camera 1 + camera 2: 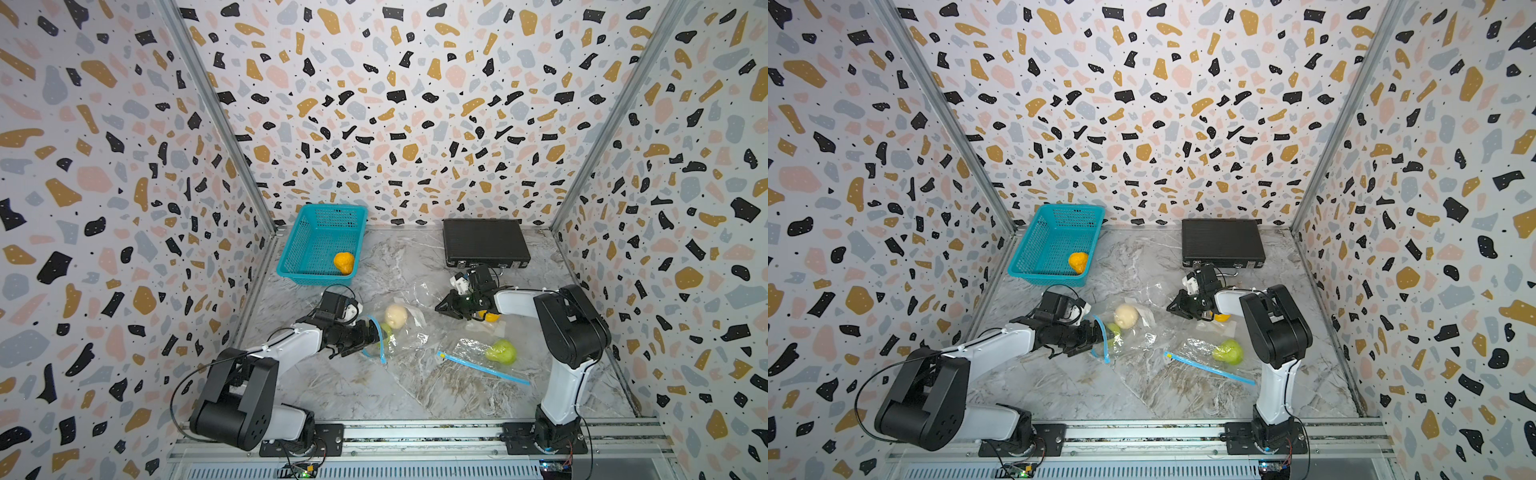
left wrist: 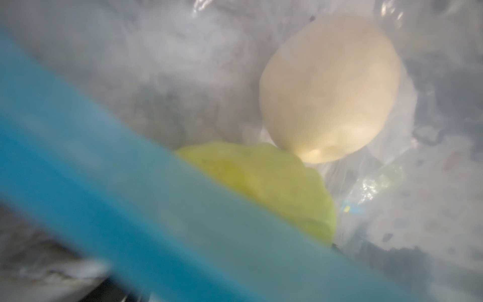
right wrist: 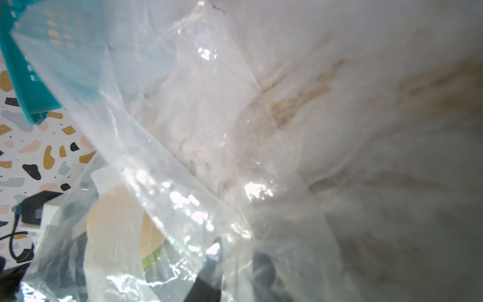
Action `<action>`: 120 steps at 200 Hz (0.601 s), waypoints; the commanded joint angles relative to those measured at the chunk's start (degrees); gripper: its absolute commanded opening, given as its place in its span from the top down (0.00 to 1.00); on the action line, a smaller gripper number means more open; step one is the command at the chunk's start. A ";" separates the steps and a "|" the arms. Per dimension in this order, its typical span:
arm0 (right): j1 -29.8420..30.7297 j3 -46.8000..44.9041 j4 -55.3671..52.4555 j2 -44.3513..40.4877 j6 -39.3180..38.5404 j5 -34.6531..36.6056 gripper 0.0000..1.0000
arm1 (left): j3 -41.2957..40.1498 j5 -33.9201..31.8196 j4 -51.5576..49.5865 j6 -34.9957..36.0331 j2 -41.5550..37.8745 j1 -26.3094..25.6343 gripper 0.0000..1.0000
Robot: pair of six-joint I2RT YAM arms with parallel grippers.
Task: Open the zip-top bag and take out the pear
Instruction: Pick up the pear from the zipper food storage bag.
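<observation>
My left gripper (image 1: 370,337) at the blue zip mouth of the zip-top bag (image 1: 409,340) mid-table, jaws spread open, green pear (image 1: 386,331) inside just past the zip, beside a cream fruit (image 1: 395,316), right gripper (image 1: 442,308) among the bag's far film, whether its jaws grip I cannot tell

Back wall (image 1: 415,104): white panel with a terrazzo print of black, ochre, pink and grey-blue flecks, filling the upper centre.
Left wall (image 1: 83,208): same print, angled inward down the left of the frame.
Right wall (image 1: 706,208): same print, down the right of the frame.
Corner posts (image 1: 217,112): bare metal strips where the side walls meet the back wall.
Worktop (image 1: 374,390): grey-white marble pattern with brown veins, lower centre.
Rail (image 1: 415,434): aluminium, along the worktop's near edge.
Light: even, soft, with no hard shadows.
</observation>
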 commanded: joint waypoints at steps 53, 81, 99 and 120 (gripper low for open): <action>-0.18 0.69 1.45 1.33 0.20 -0.22 0.78 | 5.82 -6.47 2.05 -3.05 3.07 -2.91 0.09; -0.18 0.36 2.02 1.60 0.34 -0.36 0.79 | 7.95 -7.70 3.81 -3.91 5.38 -4.24 0.16; -0.18 0.03 2.38 1.51 0.43 -0.66 0.80 | 9.32 -8.49 3.44 -3.78 7.86 -5.25 0.20; -0.19 -0.18 2.48 1.33 0.43 -0.92 0.82 | 9.58 -8.66 3.32 -3.17 9.29 -5.63 0.28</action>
